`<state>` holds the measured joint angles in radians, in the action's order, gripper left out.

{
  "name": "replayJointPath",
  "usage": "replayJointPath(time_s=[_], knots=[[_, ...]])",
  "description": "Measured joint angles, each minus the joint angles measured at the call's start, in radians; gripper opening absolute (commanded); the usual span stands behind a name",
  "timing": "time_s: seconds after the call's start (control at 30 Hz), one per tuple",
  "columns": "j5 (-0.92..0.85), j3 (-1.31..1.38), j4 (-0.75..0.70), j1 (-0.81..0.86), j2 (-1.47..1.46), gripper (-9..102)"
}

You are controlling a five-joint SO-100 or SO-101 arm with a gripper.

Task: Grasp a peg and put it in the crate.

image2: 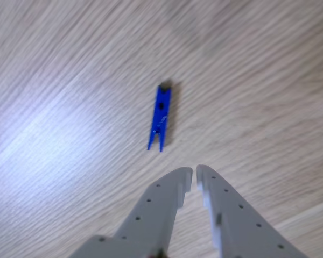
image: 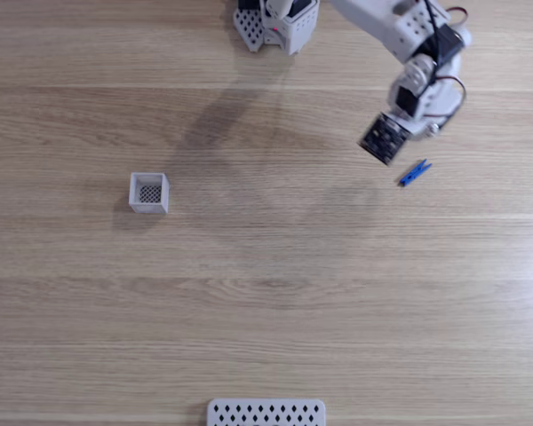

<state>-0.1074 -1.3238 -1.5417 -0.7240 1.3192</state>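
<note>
Tool (image2: 194, 173): nearly closed, narrow slit between tips, holding nothing
Peg (image2: 161, 118): flat on bench (image: 275, 293), just beyond tips
Crate (image: 149, 193): well apart, upright

On the tabletop (image: 266, 293), the peg (image: 415, 172) lies near the right edge in the fixed view, just beside the gripper (image: 381, 140), which hangs to its upper left. The crate (image: 149, 193) stands well apart, toward the left edge. A perforated tray (image: 266, 413) sits at the bottom edge. The arm's base (image: 280, 22) stands at the top edge.
</note>
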Motion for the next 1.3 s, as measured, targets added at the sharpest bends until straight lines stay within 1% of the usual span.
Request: replayJointPath(time_s=[0.23,0.3,0.53,0.6,0.8,1.2,1.27,1.3], knots=[[-0.014,0.040,0.094,-0.026,-0.129,0],[-0.018,0.040,0.121,-0.021,-0.156,2],[-0.021,0.040,0.140,0.012,-0.175,21],[-0.021,0.040,0.140,0.021,-0.175,24],[-0.021,0.040,0.149,0.038,-0.183,21],[-0.021,0.054,0.158,0.041,-0.288,19],[-0.021,0.057,0.158,0.041,-0.291,17],[-0.021,0.057,0.158,0.041,-0.291,14]])
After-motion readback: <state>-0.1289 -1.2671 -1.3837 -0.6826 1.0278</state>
